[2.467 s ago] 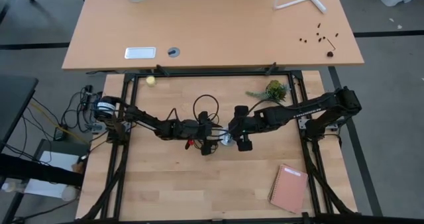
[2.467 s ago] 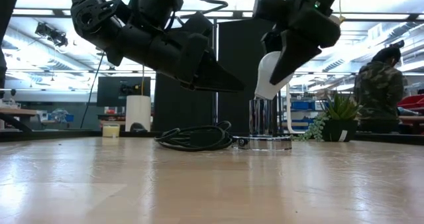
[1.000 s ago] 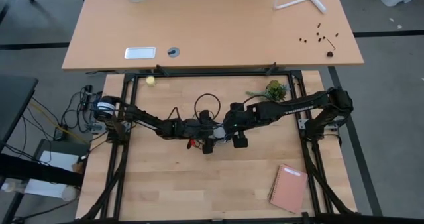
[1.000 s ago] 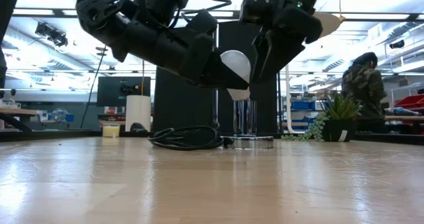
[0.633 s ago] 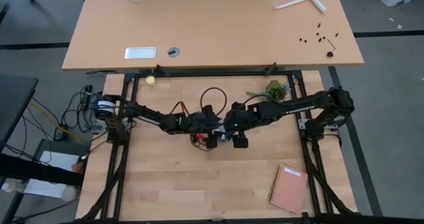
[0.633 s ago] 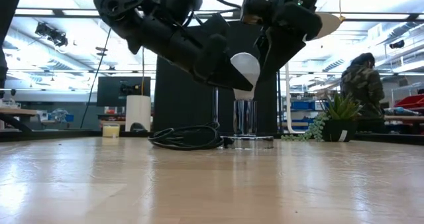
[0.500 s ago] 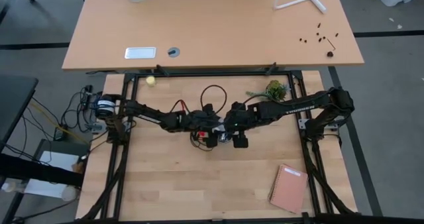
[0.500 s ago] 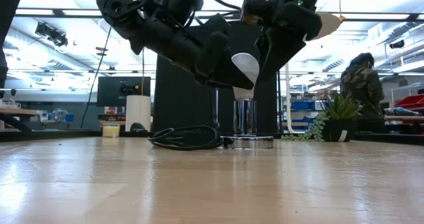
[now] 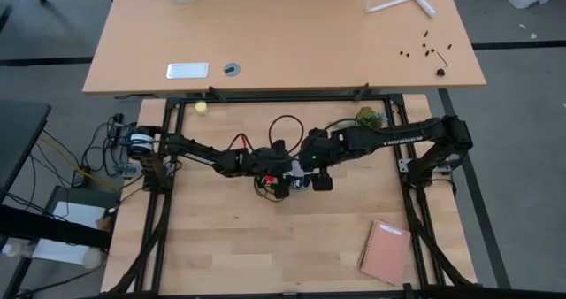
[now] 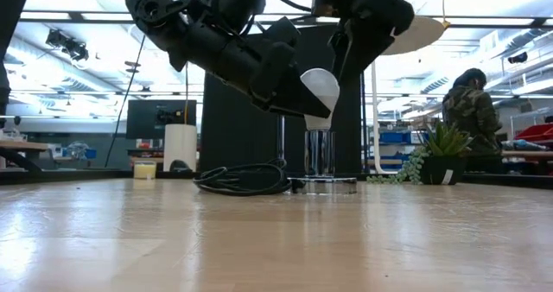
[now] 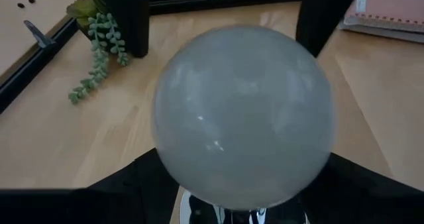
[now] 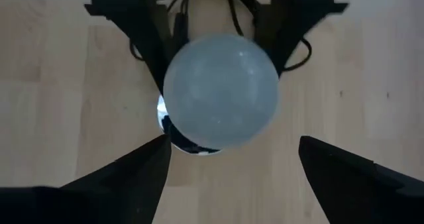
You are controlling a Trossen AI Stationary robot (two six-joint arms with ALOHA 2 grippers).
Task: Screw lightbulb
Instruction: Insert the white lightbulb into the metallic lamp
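Centrally, the left gripper (image 10: 289,89) is clamping the white pear-shaped lightbulb (image 10: 318,92) over the silver socket (image 10: 320,158), hiding its screw base; the right gripper (image 12: 228,164) is hovering spread wide above; black cord (image 10: 242,178) at 9 o'clock.

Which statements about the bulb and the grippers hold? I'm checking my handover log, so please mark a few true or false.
1. The left gripper holds the lightbulb. True.
2. The right gripper is clamped on the lightbulb. False: its fingers are spread open, clear of the glass.
3. The lightbulb lies on the table. False: it is held base down over the socket.
4. A pink notebook lies on the table. True.
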